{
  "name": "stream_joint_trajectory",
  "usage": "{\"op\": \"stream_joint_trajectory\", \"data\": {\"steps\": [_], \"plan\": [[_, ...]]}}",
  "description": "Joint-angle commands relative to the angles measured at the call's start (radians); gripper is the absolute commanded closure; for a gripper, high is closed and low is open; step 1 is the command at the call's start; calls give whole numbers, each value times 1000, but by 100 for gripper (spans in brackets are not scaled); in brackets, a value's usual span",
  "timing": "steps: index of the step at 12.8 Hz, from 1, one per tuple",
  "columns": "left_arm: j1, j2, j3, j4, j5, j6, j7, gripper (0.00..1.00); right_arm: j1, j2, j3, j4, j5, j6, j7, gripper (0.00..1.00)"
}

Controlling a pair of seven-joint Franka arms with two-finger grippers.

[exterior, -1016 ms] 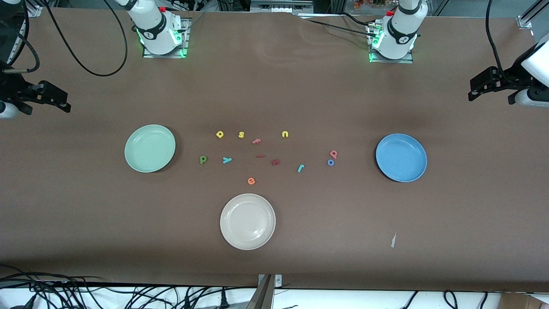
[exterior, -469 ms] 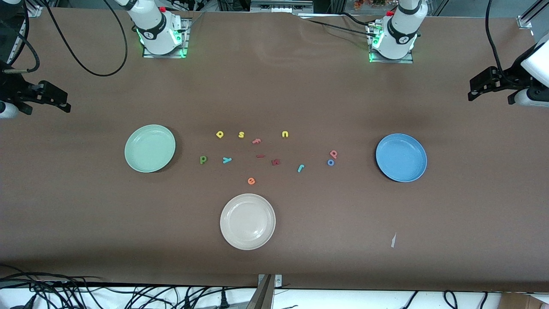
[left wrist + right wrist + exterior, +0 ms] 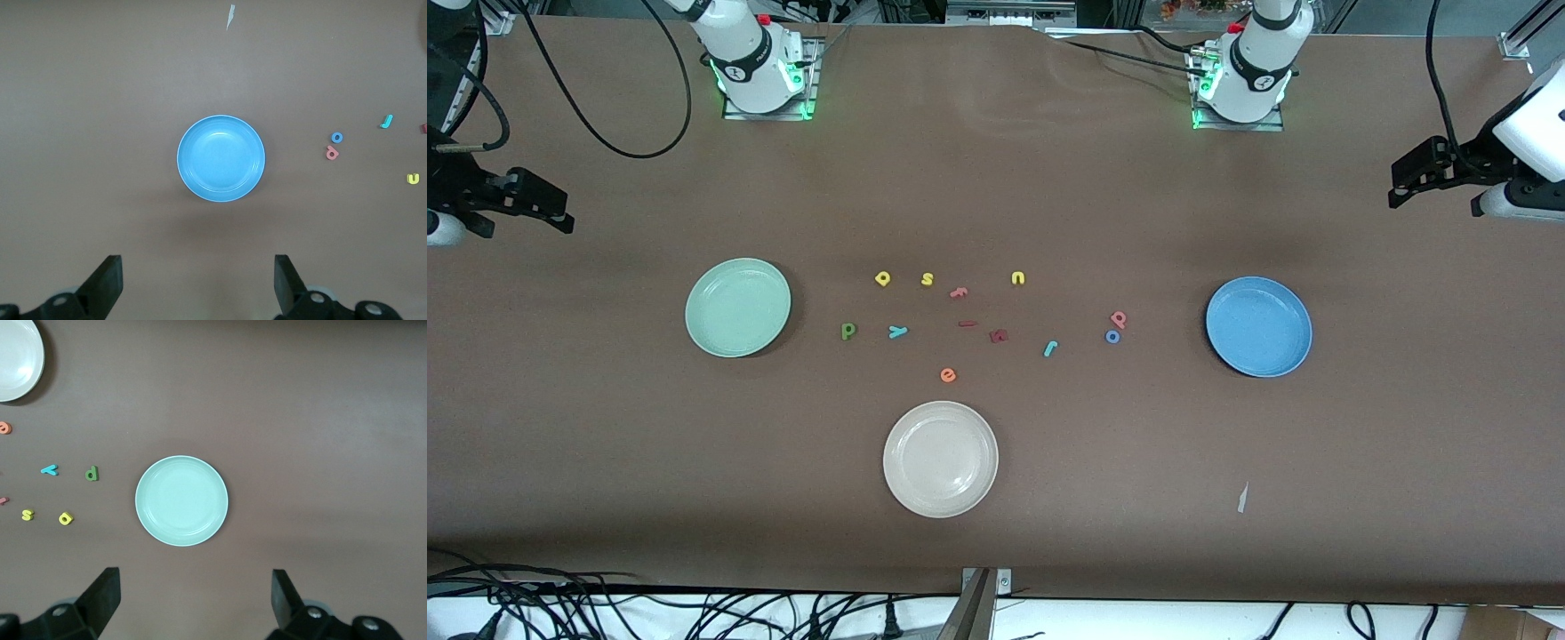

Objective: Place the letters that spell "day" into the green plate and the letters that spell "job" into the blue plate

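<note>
The green plate [image 3: 737, 308] [image 3: 181, 501] lies toward the right arm's end and the blue plate [image 3: 1258, 326] [image 3: 221, 158] toward the left arm's end. Between them lie the dark green d [image 3: 848, 331] [image 3: 91, 473], light blue y [image 3: 897, 332] [image 3: 49, 470], yellow a [image 3: 882, 278] [image 3: 65, 518], teal j [image 3: 1051, 348] [image 3: 386, 121], blue o [image 3: 1112, 337] [image 3: 337, 137] and pinkish-red b [image 3: 1119, 317] [image 3: 332, 153]. My left gripper [image 3: 1409, 182] [image 3: 197, 280] hangs open over bare table by the blue plate. My right gripper [image 3: 560, 213] [image 3: 193, 597] hangs open by the green plate. Both are empty.
A cream plate [image 3: 940, 459] sits nearest the front camera. Other letters lie among the task's: yellow s [image 3: 927, 279], yellow u [image 3: 1018, 278], pink f [image 3: 959, 292], orange e [image 3: 948, 375], dark red k [image 3: 999, 335]. A paper scrap [image 3: 1241, 498] lies near the front edge.
The left gripper has shifted slightly toward the middle of the table. The right arm, the plates and the letters have not moved.
</note>
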Motion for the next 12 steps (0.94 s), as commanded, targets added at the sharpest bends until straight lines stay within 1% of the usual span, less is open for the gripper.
{"op": "stream_joint_trajectory", "data": {"steps": [1, 3, 7, 12], "plan": [[-1, 5, -7, 29, -25, -38, 3, 0, -4, 10, 1, 25, 4, -16, -2, 0], [0, 5, -34, 29, -26, -40, 1, 0, -4, 10, 1, 25, 4, -16, -2, 0], [8, 8, -33, 27, -61, -38, 3, 0, -4, 10, 0, 25, 4, -16, -2, 0], [15, 19, -28, 24, -61, -64, 17, 0, -4, 10, 0, 25, 4, -16, 3, 0]]}}
